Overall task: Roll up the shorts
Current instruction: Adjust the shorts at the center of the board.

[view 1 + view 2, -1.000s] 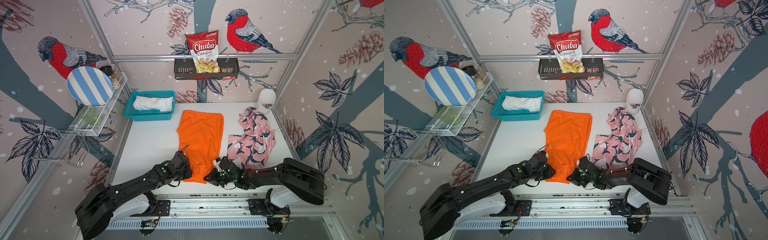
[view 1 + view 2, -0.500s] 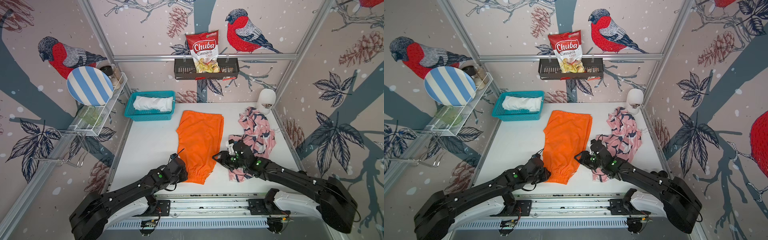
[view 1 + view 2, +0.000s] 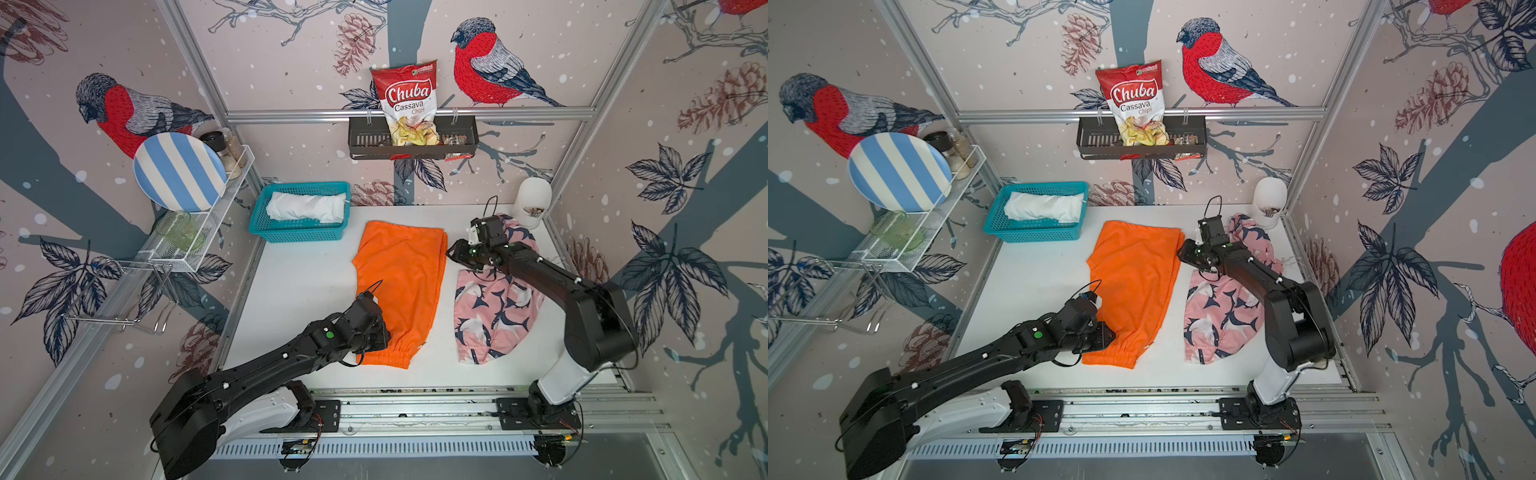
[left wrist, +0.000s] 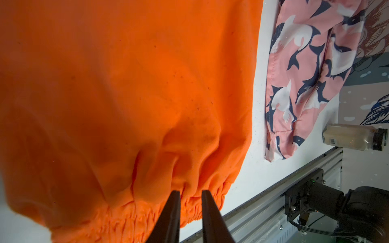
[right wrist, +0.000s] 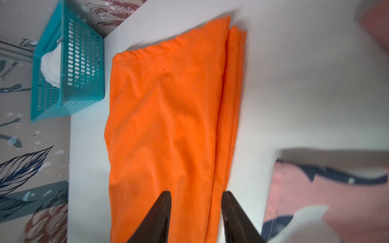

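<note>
Entry, your two arms over the tabletop [image 3: 299, 291].

Orange shorts [image 3: 401, 286]: they lie mid-tabletop, folded lengthwise. The elastic waist is at the near edge and the leg hems point to the back wall. The cloth is mostly flat, with a doubled fold along its right side.

Your left claw [image 4: 190, 194]: narrow, set above the left part of the waistband. In the left wrist view, gathered orange cloth sits between the tips and folds pucker toward them, but the claw is above the waistband, not pinching it.

Your right claw [image 5: 195, 194]: jaws apart, nothing between them. It is at the far right side of the orange shorts, and in the right wrist view the tips straddle the doubled fold. They do not touch the cloth.

Pink shorts [image 3: 494, 316]: they are rumpled, just right of the orange pair, with a strip of bare tabletop between them. Your right arm passes over them.

White shorts [image 3: 305, 206]: they are rolled up inside the teal basket [image 3: 266, 228] at the back left of the tabletop.
</note>
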Controlling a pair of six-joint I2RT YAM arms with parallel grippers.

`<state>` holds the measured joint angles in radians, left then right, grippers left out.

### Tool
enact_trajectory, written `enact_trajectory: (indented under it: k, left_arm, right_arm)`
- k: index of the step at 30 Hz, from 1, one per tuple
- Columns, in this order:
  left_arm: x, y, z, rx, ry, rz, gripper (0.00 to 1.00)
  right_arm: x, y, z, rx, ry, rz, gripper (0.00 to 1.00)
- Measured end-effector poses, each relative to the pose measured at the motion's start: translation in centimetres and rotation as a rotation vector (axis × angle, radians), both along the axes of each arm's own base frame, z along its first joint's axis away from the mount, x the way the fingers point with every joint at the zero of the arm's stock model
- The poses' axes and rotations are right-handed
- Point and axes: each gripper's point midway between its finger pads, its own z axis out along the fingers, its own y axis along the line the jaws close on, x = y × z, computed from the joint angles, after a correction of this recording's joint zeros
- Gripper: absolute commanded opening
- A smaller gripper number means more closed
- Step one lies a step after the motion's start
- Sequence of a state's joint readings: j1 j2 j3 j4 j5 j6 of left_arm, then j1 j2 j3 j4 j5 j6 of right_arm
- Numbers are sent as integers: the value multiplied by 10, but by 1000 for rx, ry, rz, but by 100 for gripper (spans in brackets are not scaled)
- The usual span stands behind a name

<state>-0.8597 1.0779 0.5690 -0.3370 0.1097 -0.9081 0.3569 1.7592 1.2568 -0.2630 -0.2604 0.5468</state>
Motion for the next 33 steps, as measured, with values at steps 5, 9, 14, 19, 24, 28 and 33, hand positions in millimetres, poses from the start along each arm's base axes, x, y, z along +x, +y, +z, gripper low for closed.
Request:
enact_trajectory:
  k: [5, 9, 14, 19, 24, 28, 33]
  left_arm:
    - [-10, -2, -24, 15, 51, -43, 23]
    - [-18, 0, -41, 35, 92, -64, 22]
    - [-19, -3, -51, 32, 106, -82, 22]
    - [-18, -8, -53, 19, 104, -97, 22]
    - [-18, -12, -54, 5, 107, -106, 22]
    - [-17, -13, -54, -2, 102, -108, 22]
    - [-17, -13, -54, -7, 98, -108, 22]
  right_arm:
    - [57, 7, -31, -79, 0, 25, 43]
    - [91, 7, -57, -108, 13, 20, 42]
    - [123, 7, -72, -95, 4, 7, 41]
    - [132, 10, -89, -82, 19, 11, 39]
    - [145, 2, -94, -99, 4, -17, 35]
    - [151, -3, -96, -124, -12, -36, 34]
    - [160, -6, -98, -139, -40, -32, 30]
